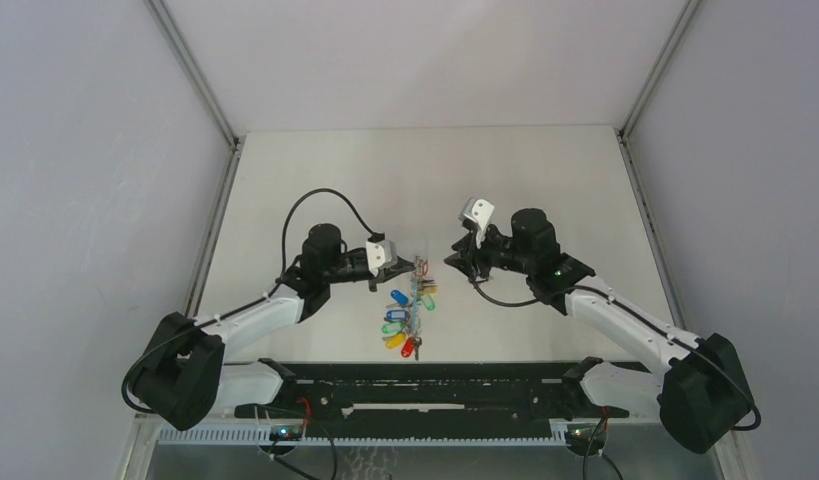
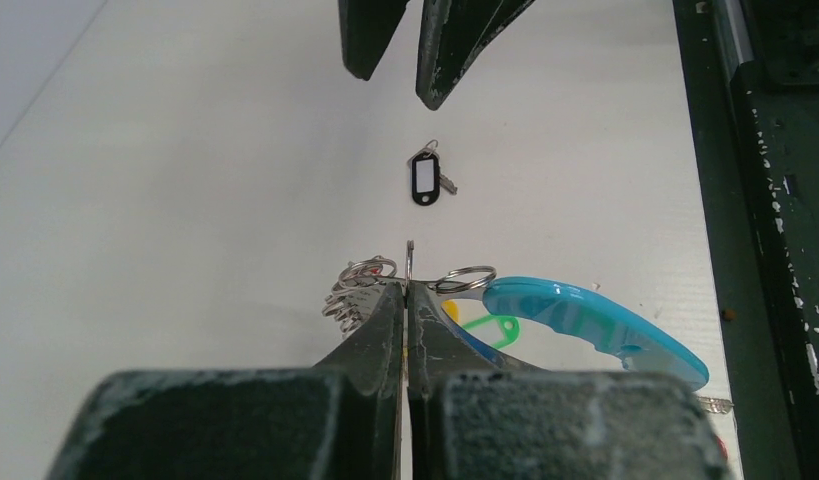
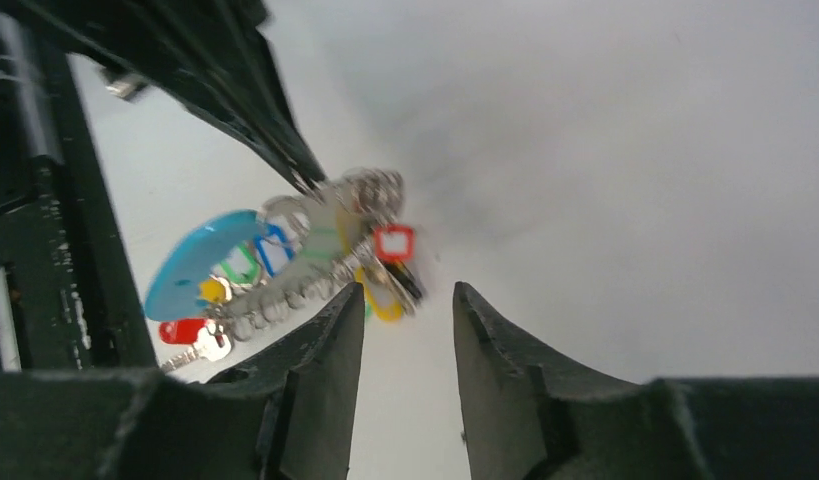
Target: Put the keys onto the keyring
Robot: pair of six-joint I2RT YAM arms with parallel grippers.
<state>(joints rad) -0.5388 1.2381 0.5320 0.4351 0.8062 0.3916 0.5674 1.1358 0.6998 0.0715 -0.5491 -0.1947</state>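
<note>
My left gripper (image 1: 393, 268) is shut on the keyring, clamping its thin silvery band (image 2: 409, 262) edge-on between the fingertips. The ring's turquoise segment (image 2: 585, 320) curves off to the right, and small split rings (image 2: 360, 285) bunch on the left. Several keys (image 1: 407, 318) with blue, green, yellow and red tags trail from the ring toward the near edge. In the right wrist view the same bunch (image 3: 315, 260) hangs just beyond my right gripper (image 3: 407, 293), which is open with nothing between its fingers. A separate black-tagged key (image 2: 425, 178) lies on the table under the right gripper.
The white table (image 1: 315, 190) is walled in on the left, right and back. A black rail (image 1: 425, 385) runs along the near edge between the arm bases. The right gripper's fingers (image 2: 440, 55) hang high over the table, to the left of the black-tagged key.
</note>
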